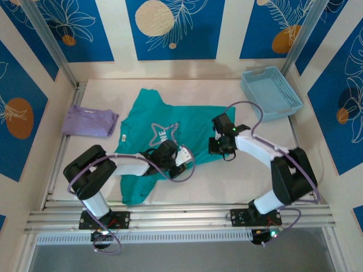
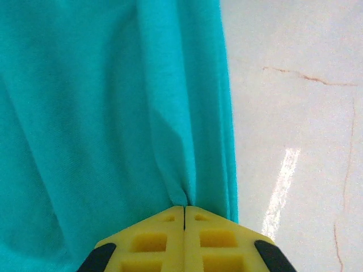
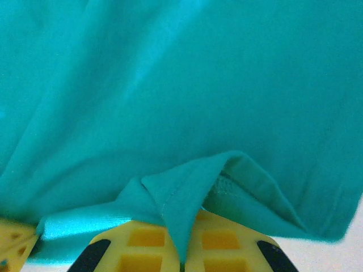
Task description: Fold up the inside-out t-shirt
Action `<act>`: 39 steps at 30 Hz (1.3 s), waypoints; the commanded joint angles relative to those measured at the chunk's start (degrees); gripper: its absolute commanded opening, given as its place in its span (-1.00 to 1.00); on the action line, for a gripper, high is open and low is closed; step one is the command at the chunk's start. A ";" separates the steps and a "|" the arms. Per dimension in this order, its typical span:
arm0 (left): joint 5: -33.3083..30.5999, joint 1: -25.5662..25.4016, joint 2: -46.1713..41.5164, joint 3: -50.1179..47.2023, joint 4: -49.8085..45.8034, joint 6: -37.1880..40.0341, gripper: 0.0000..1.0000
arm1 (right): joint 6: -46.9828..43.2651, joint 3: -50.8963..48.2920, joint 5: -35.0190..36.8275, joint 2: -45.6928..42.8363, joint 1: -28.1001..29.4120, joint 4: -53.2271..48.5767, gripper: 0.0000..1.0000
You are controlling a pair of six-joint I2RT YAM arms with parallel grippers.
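Your t-shirt (image 1: 164, 130) lies spread across the middle of the counter (image 1: 238, 175). Your left fingers (image 2: 180, 218) are pressed fully together on a pleat by its edge. Your right fingers (image 3: 198, 226) are closed on a bunched hem corner. Both look set to lift a fold across. A folded purple garment (image 1: 89, 120) lies well to the left and a blue basket (image 1: 271, 93) far right, so neither blocks you.

Noted the t-shirt (image 2: 85, 113) as soft, matt knit cloth with a stitched hem. My left gripper (image 2: 184, 211) and right gripper (image 3: 184, 252) were dull yellow moulded plastic. The table (image 2: 295, 113) looked smooth, pale and glossy, with faint hairline marks. The basket (image 1: 271, 93) at its far right corner looked like latticed plastic.
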 commanded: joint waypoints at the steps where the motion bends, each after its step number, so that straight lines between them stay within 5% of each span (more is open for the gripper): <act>1: 2.45 0.78 -1.95 -1.32 0.40 -1.73 -1.00 | -5.41 6.16 4.09 6.38 -0.26 -4.66 -0.79; 6: 2.45 1.52 -2.56 -1.88 0.49 -1.64 -1.00 | -6.56 11.34 12.69 11.69 -1.20 -7.80 -0.67; 13: 2.32 1.92 -2.39 -2.05 0.84 -1.97 -1.00 | -8.48 14.52 14.53 12.05 -3.81 -9.03 -0.63; 21: 1.97 2.01 -1.75 -1.88 1.06 -2.17 -1.00 | -4.16 3.92 -2.10 1.49 -1.78 -3.09 -0.31; 26: 2.36 2.05 -1.52 -1.70 1.27 -2.08 -1.00 | -1.46 0.20 -3.01 2.23 -1.09 0.01 -0.18; 33: 2.36 2.01 -1.26 -1.70 1.37 -2.08 -1.00 | -0.31 -0.31 -5.25 5.22 -2.63 5.36 -0.24; 39: 2.01 2.04 -1.45 -1.78 1.19 -1.99 -1.00 | -1.45 -1.18 -5.44 4.42 -4.59 5.80 -0.74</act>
